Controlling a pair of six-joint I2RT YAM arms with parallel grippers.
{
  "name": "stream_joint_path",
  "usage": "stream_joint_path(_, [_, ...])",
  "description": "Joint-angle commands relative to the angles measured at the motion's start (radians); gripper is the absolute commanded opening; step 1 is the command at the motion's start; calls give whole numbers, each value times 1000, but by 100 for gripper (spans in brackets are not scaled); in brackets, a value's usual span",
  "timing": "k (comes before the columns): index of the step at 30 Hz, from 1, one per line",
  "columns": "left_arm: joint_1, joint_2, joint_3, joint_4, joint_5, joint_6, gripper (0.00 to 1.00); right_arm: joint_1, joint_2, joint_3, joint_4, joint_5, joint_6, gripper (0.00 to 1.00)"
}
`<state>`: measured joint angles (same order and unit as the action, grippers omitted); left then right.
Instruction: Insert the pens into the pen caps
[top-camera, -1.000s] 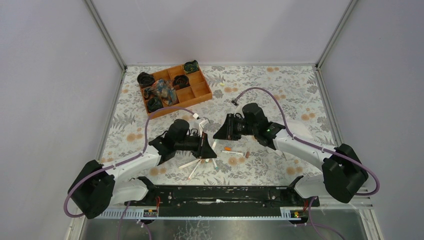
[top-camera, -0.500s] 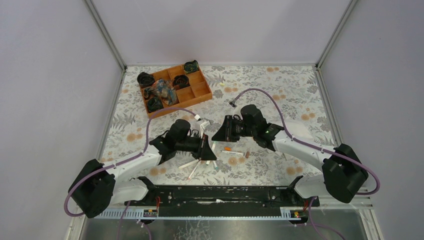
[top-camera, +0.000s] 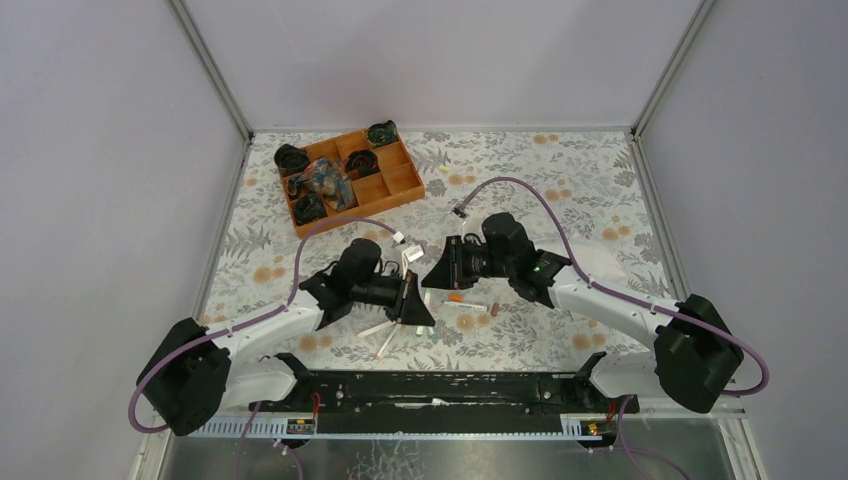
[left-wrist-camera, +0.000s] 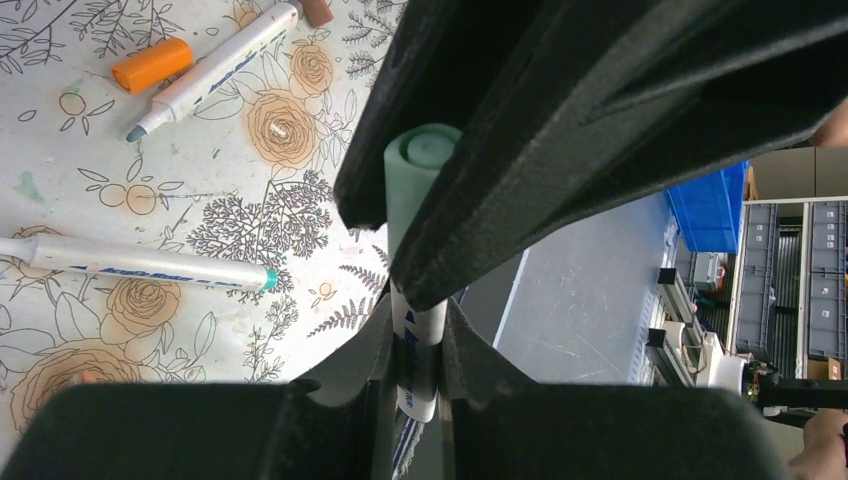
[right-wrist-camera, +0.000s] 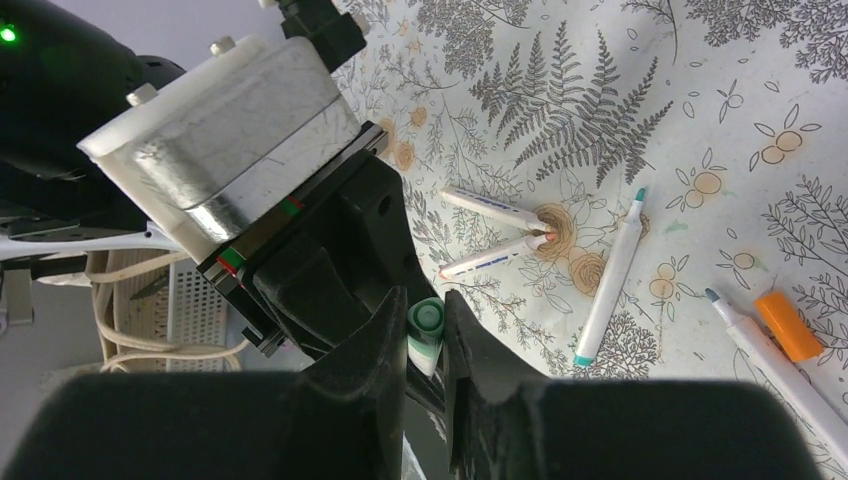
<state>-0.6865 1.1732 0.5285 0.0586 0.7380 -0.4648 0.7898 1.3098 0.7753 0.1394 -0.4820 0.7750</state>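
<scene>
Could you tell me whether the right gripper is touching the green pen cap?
Touching. The right wrist view shows the green pen cap clamped by the right gripper, both fingers pressed against its sides with no gap.

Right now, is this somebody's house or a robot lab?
Probably a robot lab, not a house: the left arm and right arm are bolted to a flowery table boxed in by plain grey walls, and grey storage bins stand beyond.

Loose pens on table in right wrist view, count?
4 pens: two meeting at a flower print, one teal-tipped beside them, one by the orange cap. Others may hide behind the jaws.
</scene>
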Motion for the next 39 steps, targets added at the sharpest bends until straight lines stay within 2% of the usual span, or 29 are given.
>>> stream_joint_path(1, [39, -18, 90, 318, -173, -6, 0, 160, -16, -17, -190, -377, -18, 0])
stream_joint_path(6, [41, -20, 94, 282, -206, 1, 0, 164, -35, 5, -226, -297, -32, 0])
stream_joint_path(9, [40, -32, 97, 199, -245, 20, 0, 163, -45, 70, -284, -164, -69, 0])
stream_joint_path(10, [39, -43, 90, 173, -267, 21, 0, 162, -49, 103, -315, -104, -92, 7])
stream_joint_path(15, [39, -120, 47, 2, -439, 6, 0, 154, -86, 293, -466, 205, -232, 60])
stream_joint_path(17, [41, -134, 43, -82, -515, -16, 0, 154, -109, 352, -505, 334, -283, 75])
stream_joint_path(19, [45, -136, 42, -150, -582, -38, 0, 149, -127, 395, -527, 456, -323, 81])
stream_joint_path(23, [110, -119, 56, -236, -634, -69, 0, 146, -116, 465, -571, 631, -389, 83])
stream_joint_path(27, [208, -73, 88, -263, -588, -60, 0, 136, -58, 501, -602, 708, -443, 83])
stream_joint_path(32, [301, 26, 126, -293, -571, -28, 2, 79, 23, 518, -586, 699, -468, 82])
stream_joint_path(39, [403, 177, 154, -267, -528, -19, 8, -72, 154, 544, -495, 577, -477, 77])
